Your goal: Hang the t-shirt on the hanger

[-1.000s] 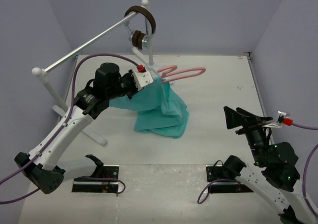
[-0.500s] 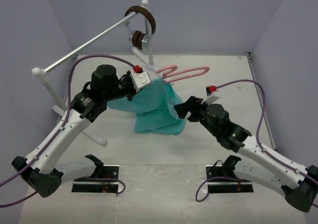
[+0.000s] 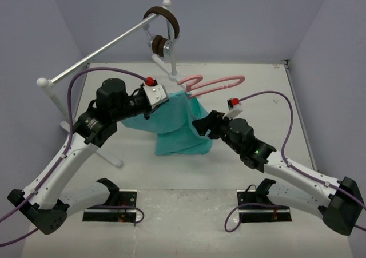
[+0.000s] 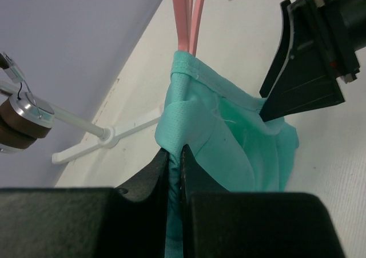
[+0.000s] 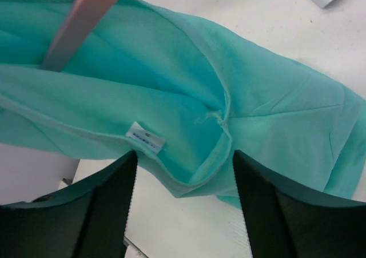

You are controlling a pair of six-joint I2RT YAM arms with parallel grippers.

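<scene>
One hanger (image 3: 220, 84) stretches rightward from the t-shirt (image 3: 177, 126) the left gripper (image 4: 176, 157) pinches; right gripper (image 5: 183, 158) spread.

A: What sort of place was it?
B: A robotics lab, a test cell. The left arm (image 3: 71, 152) and right arm (image 3: 289, 169) were fixed at the near edge of a white table (image 3: 260, 80), black plates (image 3: 108, 214) beside them, purple cables (image 3: 286, 112) trailing.
A: And around it?
B: Bare lavender walls (image 3: 240, 18) boxed the table in; a silver rail (image 3: 97, 55) carried brown headphones (image 3: 167, 22).
</scene>
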